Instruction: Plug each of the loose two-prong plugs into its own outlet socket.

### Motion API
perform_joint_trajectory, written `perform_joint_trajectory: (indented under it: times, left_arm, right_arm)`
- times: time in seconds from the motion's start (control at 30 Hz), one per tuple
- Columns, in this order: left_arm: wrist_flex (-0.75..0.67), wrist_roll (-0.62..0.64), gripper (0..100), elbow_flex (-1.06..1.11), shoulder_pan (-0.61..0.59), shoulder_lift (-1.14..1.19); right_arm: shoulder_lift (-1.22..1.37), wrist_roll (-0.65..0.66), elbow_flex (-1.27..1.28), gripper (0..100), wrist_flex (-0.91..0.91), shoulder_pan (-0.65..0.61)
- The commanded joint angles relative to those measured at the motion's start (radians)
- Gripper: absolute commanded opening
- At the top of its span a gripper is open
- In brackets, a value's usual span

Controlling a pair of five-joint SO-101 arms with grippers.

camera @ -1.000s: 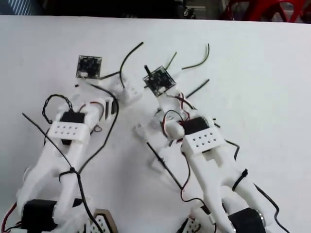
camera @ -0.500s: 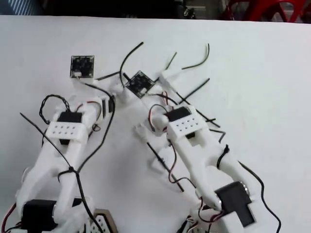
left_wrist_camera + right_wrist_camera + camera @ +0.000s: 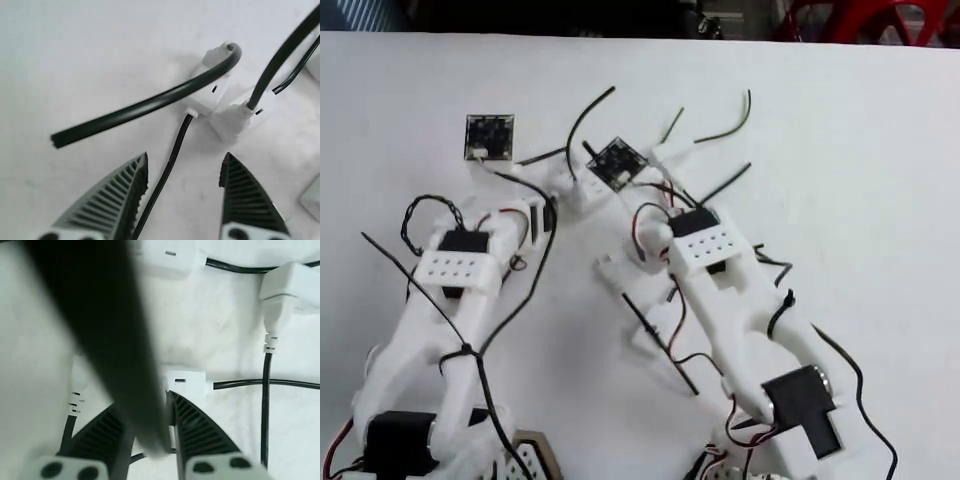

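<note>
Left end effector (image 3: 185, 156) gapes astride a cable (image 3: 176, 147), plugs (image 3: 207, 95) crowding just beyond.

Black cords (image 3: 725, 183) and white plugs (image 3: 207, 95) crowd the table (image 3: 880, 200) between the arms; room to pass lies along its right side

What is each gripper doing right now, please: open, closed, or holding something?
Left gripper: open, holding nothing.
Right gripper: cannot be told; a black cable close to the camera crosses in front of it.
</note>
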Motion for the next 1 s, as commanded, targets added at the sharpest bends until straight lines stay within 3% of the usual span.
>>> perform_joint_trajectory:
  times: [0.0, 0.97]
  left_arm:
    - [-0.023, 0.009, 24, -0.029, -0.008, -0.05]
    - [-0.023, 0.006, 24, -0.035, -0.008, -0.05]
  right_arm:
    - [-0.005, 0.008, -0.043, 1.8, 0.028, 0.002]
    - [0.153, 0.011, -0.043, 1.8, 0.007, -0.03]
